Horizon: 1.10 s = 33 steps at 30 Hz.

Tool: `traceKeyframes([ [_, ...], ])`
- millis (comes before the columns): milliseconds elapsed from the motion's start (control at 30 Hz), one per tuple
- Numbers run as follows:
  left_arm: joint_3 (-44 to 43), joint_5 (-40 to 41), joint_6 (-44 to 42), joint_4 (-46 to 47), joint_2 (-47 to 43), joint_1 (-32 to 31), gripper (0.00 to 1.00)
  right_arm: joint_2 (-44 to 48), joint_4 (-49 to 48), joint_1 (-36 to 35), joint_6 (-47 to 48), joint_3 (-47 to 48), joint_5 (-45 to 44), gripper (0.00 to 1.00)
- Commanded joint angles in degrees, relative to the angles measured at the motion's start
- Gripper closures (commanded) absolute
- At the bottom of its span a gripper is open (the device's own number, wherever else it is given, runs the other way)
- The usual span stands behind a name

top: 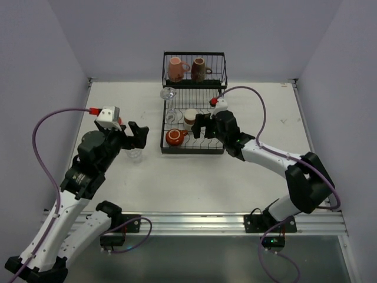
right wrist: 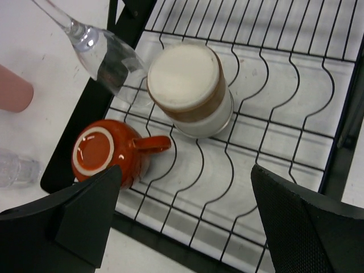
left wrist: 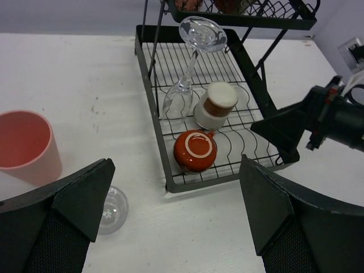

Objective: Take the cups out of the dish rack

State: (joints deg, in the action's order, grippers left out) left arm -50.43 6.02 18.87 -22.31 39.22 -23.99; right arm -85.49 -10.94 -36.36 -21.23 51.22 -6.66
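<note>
the salmon tumbler (left wrist: 25, 145) and a small clear glass (left wrist: 112, 209) stand on the table left of the dish rack (top: 191, 151), five cups remain racked (orange-red cup (top: 174, 137) at the flat tier's near left corner, white-and-brown cup (top: 190, 118), stemmed glass (top: 169, 97), pink mug (top: 175, 68) and brown mug (top: 199, 69) on top), and the left gripper (top: 138, 134) and right gripper (right wrist: 185, 170) both gape wide, empty.

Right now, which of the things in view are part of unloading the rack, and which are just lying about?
Job: dish rack; in it, pink mug, dark brown mug, wine glass, white-and-brown cup, orange-red cup; already out, salmon tumbler, small clear glass.
Lying about: purple cable, metal rail at the near edge.
</note>
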Motion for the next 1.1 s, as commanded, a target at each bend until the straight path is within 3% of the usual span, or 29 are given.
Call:
traceKeyframes([
  [0,5.24,-2.68,-0.24,7.09,-1.69,0.43,0.00,-4.14,-7.34,-0.12,3.74,6.24,-2.83,0.01],
  [533,7.81,-4.18,-2.79,8.59,-3.27,0.43,0.00,-21.11,-2.69,-0.20,4.71,21.19,-3.63,0.01],
  [1067,8.07,-4.44,-2.44,9.21,-3.19,0.43,0.00,-25.33,5.14,-0.38,2.16,25.95,-10.04,0.06],
])
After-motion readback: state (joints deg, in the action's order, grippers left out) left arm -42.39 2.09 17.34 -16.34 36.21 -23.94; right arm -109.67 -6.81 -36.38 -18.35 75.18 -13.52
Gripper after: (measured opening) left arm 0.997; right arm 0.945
